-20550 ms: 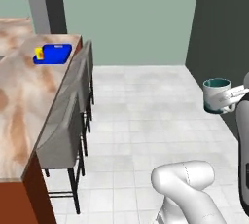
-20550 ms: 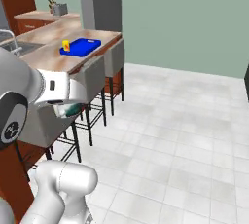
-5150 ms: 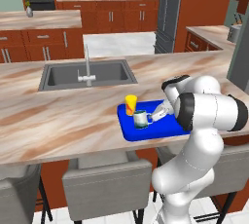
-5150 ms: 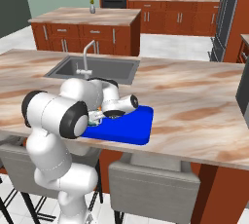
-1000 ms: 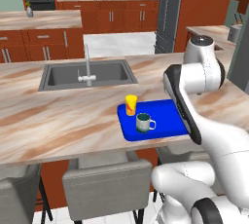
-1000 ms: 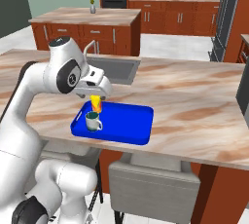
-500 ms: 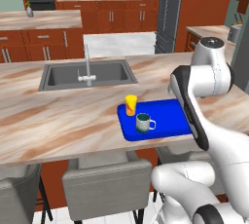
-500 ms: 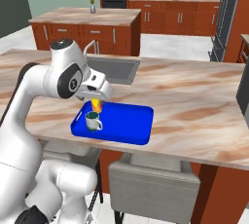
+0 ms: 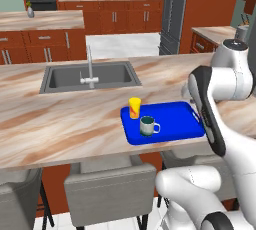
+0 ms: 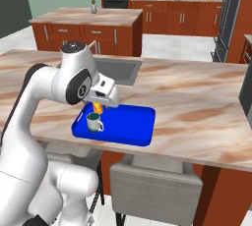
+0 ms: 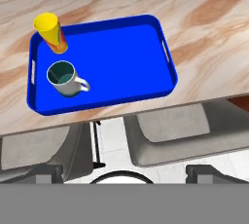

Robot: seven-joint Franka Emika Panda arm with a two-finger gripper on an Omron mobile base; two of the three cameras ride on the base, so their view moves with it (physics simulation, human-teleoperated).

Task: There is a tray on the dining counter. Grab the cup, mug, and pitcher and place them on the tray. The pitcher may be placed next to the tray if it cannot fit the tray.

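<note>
Tray [image 11: 116, 57] sits on the dining counter [image 9: 60, 124] at its near edge, well below your raised gripper [image 11: 126, 172]. In the hand view, the cup [image 11: 50, 33] stands at the tray's ten o'clock corner and the mug [image 11: 64, 78] just beside it at eight o'clock, both upright, handle pointing to three o'clock. Your gripper's fingers are spread fully apart and carry nothing.

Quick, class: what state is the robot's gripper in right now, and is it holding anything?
Gripper: open, holding nothing; it hangs above the tray, apart from cup and mug.
</note>
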